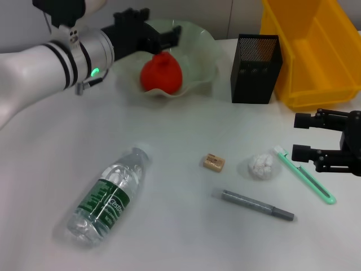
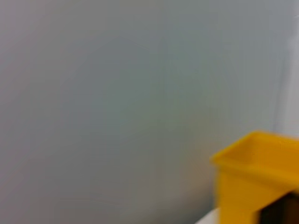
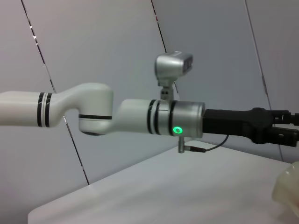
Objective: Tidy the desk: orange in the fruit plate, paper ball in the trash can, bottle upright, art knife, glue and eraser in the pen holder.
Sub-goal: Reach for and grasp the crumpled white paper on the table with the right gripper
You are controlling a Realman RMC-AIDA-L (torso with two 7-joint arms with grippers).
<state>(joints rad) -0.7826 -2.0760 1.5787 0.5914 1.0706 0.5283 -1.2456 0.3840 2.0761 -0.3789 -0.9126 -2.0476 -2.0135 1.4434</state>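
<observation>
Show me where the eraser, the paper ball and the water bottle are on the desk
eraser [image 1: 214, 162], head view, middle of its top face.
paper ball [image 1: 261, 166], head view, centre of the crumpled wad.
water bottle [image 1: 108, 196], head view, on the green label of the lying bottle.

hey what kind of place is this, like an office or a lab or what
Most likely a robot lab's mock desk rather than a real office: a bare white table before plain grey wall panels, staged with a black mesh pen holder, a yellow bin, a fruit plate and scattered stationery.
</observation>
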